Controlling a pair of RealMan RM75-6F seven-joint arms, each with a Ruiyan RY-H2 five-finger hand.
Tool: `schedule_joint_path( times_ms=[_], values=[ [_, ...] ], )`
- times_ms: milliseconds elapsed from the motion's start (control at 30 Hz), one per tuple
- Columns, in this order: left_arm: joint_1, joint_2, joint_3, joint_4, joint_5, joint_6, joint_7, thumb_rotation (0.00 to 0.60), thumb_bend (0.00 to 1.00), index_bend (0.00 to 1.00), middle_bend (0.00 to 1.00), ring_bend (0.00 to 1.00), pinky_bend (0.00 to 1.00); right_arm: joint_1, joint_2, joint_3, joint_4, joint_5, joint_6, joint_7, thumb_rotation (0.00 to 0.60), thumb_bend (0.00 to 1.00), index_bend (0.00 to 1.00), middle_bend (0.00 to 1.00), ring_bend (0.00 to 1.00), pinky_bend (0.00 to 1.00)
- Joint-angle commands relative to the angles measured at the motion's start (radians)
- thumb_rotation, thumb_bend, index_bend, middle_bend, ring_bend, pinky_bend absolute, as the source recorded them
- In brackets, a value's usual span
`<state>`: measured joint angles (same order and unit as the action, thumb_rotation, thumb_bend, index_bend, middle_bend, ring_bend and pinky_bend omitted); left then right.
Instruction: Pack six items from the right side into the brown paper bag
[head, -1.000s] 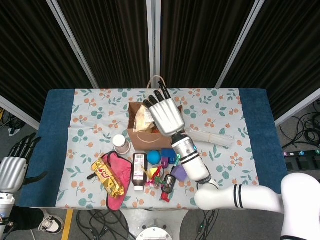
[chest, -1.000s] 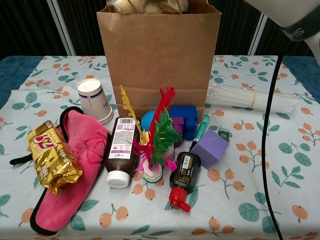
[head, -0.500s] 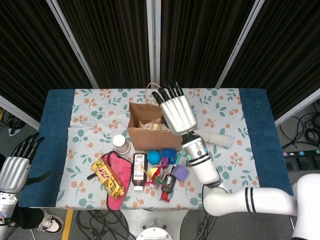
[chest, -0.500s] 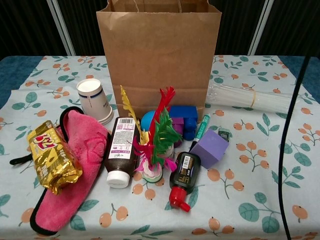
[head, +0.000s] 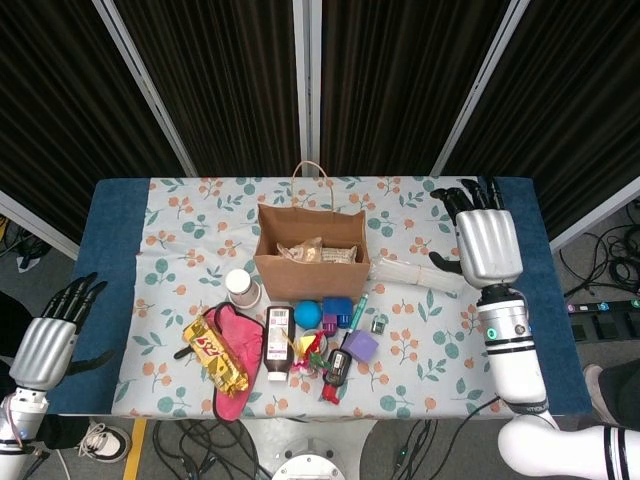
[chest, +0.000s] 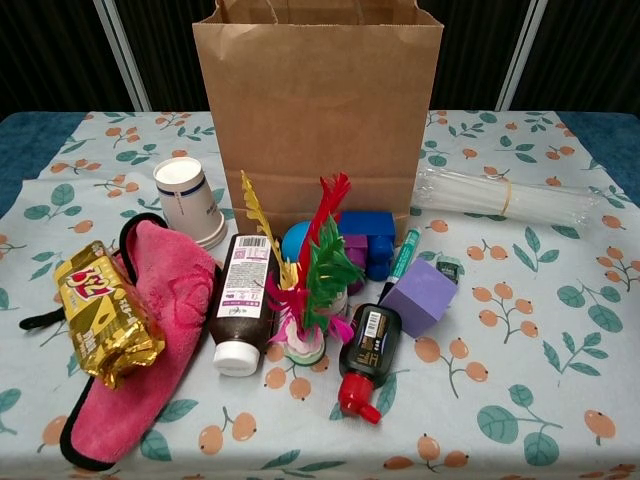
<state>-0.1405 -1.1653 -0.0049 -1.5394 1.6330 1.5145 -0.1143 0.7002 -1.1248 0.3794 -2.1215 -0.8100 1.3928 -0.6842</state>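
The brown paper bag (head: 308, 262) (chest: 318, 110) stands upright at mid-table, and pale snack packets (head: 315, 251) show inside its open top. My right hand (head: 487, 243) hovers over the table's right side, fingers spread and empty, just right of a clear bundle of sticks (head: 417, 274) (chest: 505, 196). It does not show in the chest view. My left hand (head: 50, 335) hangs off the table's left edge, fingers apart, holding nothing. In front of the bag lie a purple block (head: 361, 345) (chest: 420, 296), green pen (head: 358, 310), blue block (head: 336, 311) and blue ball (head: 308, 314).
A black bottle with a red cap (chest: 366, 360), a brown bottle (chest: 243, 315) and a feather shuttlecock (chest: 305, 290) crowd the front middle. Further left sit a paper cup (chest: 190, 200), a pink cloth (chest: 140, 330) and a gold snack bar (chest: 105, 320).
My right hand has drawn back from above the bag's mouth to the table's right side and left the chest view. The packets it hovered over now lie inside the bag.
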Motion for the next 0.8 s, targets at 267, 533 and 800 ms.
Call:
schedule_joint_path(
  times_ms=[267,533,800],
  values=[
    [-0.001,0.017,0.001,-0.015,-0.002,0.000,0.019,0.600,0.02,0.10,0.13,0.03,0.15,0.019,-0.197,-0.150,0.422,0.180,-0.319,0.135,0.600,0.00,0.20,0.23,0.09,0.00],
    [-0.004,0.017,0.001,-0.021,-0.005,-0.007,0.030,0.600,0.02,0.10,0.13,0.03,0.15,0.094,-0.338,-0.166,0.582,0.263,-0.365,0.061,0.600,0.00,0.20,0.22,0.09,0.00],
    [-0.002,0.018,0.001,-0.016,-0.008,-0.005,0.029,0.600,0.02,0.10,0.13,0.03,0.15,0.138,-0.434,-0.162,0.701,0.312,-0.368,0.016,0.600,0.00,0.20,0.22,0.09,0.00]
  ],
)
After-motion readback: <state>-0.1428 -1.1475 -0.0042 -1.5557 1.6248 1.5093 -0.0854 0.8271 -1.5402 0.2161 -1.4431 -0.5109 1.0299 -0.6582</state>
